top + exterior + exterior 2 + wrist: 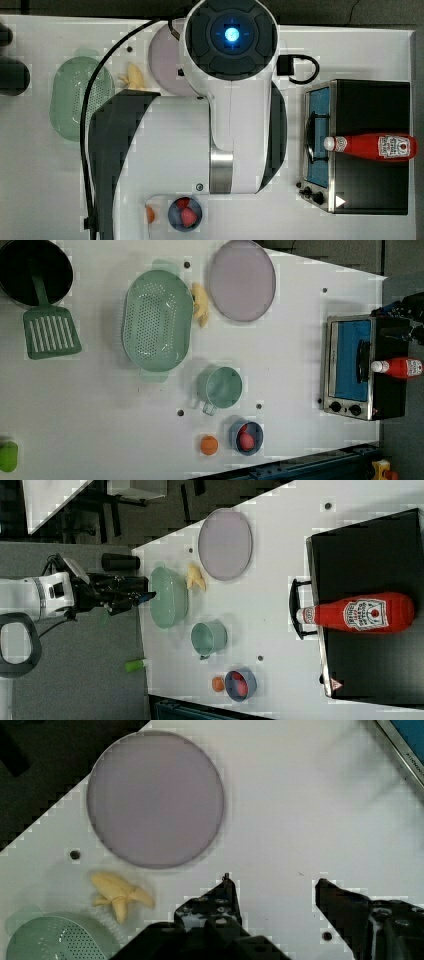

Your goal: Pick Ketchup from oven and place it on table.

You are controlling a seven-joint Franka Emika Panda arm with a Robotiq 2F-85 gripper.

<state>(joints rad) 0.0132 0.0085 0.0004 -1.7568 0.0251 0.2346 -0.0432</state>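
Lying across the boxy oven's (372,102) black top, glossy ketchup (372,146); gripper (272,892) spread, empty.

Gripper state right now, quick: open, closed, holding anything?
Gripper: open, fingers apart over bare table, holding nothing. Ketchup lies on top of the oven.

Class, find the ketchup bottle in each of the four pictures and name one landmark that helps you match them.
Top view: ketchup bottle lying on the oven, at the top view's right.
Left view: bottle at the left view's right edge, on the oven.
Right view: bottle on the oven's black top, at the right view's right.
Wrist view: not in it.
Shared landmark: lilac plate.
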